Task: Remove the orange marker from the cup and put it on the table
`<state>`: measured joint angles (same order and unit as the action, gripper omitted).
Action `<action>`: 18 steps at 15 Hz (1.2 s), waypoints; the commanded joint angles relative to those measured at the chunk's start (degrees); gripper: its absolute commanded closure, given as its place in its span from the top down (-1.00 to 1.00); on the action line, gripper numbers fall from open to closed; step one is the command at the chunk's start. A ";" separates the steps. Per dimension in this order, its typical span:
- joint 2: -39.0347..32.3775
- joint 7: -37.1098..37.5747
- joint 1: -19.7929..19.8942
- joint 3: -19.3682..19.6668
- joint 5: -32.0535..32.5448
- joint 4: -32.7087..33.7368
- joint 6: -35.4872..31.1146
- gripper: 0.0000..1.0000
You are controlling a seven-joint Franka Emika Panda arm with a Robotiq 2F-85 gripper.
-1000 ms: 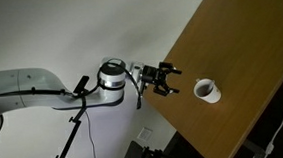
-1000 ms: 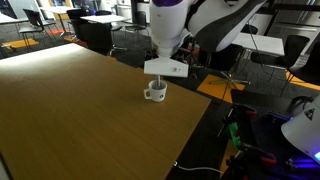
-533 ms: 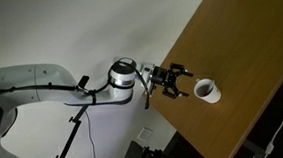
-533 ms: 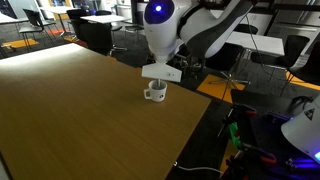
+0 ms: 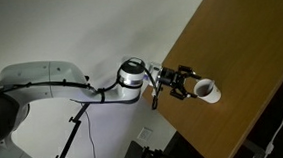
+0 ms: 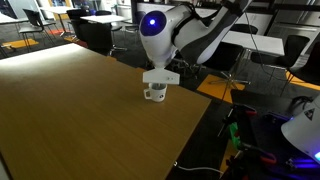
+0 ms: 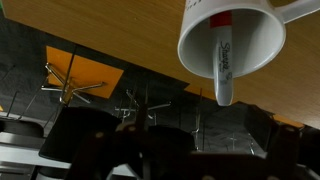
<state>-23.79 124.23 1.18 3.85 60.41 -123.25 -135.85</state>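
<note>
the marker (image 7: 222, 60) stands in the cup (image 7: 200, 45) – red end inside, pale barrel poking past the rim, nothing gripping it. the cup sits near the edge of the table (image 5: 248, 31) in both exterior views. the claw (image 5: 189, 84) hovers just beside the cup, jaws apart and empty. this looks like the approach step; next the jaws likely need lining up on the jutting end, then closing – without nudging the cup.

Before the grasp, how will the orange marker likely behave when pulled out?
The orange marker looks like a slim rigid cylinder, so probably stiff and light. Its smooth round barrel may slip, and roll on the table. It leans loosely in the cup, so it should lift freely.
</note>
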 commanded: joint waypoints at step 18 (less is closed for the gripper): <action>-6.10 -12.63 -1.94 1.00 2.88 4.73 -1.46 0.44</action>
<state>-28.77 111.51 0.29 4.24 62.17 -119.60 -136.76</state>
